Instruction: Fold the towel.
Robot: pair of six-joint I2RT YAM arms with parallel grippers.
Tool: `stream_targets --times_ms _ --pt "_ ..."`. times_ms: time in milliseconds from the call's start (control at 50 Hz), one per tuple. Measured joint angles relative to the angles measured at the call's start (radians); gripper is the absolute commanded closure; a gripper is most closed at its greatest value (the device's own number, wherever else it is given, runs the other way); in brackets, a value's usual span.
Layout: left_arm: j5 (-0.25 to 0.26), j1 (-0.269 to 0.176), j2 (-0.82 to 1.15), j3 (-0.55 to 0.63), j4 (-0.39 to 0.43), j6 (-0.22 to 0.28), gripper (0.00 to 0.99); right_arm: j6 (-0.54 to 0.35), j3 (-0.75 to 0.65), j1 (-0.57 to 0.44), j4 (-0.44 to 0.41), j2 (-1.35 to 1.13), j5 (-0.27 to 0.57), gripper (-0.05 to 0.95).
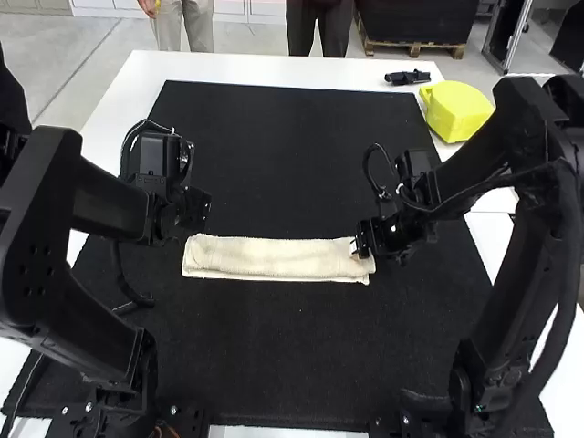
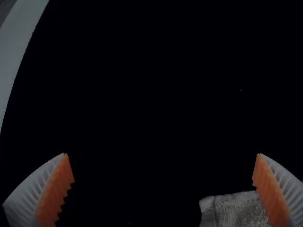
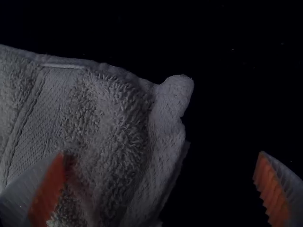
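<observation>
Jaws are wide open and empty on left gripper and right gripper; folded towel (so fuzzy!) lies between them.

Towel end perhaps partly behind right hand

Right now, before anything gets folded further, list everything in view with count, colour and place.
Towel: one, cream, folded into a long strip lying crosswise on the mat, between the arms
Mat: one, black, spread on the table
Table: one, white, under the mat
Yellow object: one, yellow, at the table's far right
Small object: one, black, beyond the mat's far right corner
Cables: several, black, along both arms
Left arm: one, black, at the left
Right arm: one, black, at the right
Left gripper: one, two white ribbed fingers with orange pads, near the towel's left end
Right gripper: one, same colours, at the towel's right end
</observation>
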Motion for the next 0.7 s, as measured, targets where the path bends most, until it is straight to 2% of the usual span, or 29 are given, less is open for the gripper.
stream_targets --times_ms 120,240,300,400,460,500,700 --pt "0.000 0.000 0.000 0.000 0.001 0.000 0.111 -0.006 0.000 0.002 0.000 0.000 0.007 0.00" --pt "0.000 0.000 0.000 0.000 0.001 0.000 0.111 -0.010 0.000 0.006 0.000 0.000 0.027 0.19" --pt "0.000 0.000 0.000 0.000 0.001 0.000 0.111 -0.012 0.000 0.007 0.000 0.000 0.037 0.35" --pt "0.000 0.000 0.000 0.000 0.000 0.000 0.111 -0.008 -0.002 0.031 -0.006 0.000 0.013 0.70" --pt "0.000 0.000 0.000 0.000 0.001 0.000 0.111 -0.006 -0.009 0.048 -0.007 0.002 0.009 0.81" --pt "0.000 0.000 0.000 0.000 0.001 0.000 0.111 -0.005 -0.011 0.053 -0.004 0.003 0.006 0.92" --pt "0.000 0.000 0.000 0.000 0.001 0.000 0.111 -0.005 -0.011 0.053 -0.001 0.003 0.003 0.92"
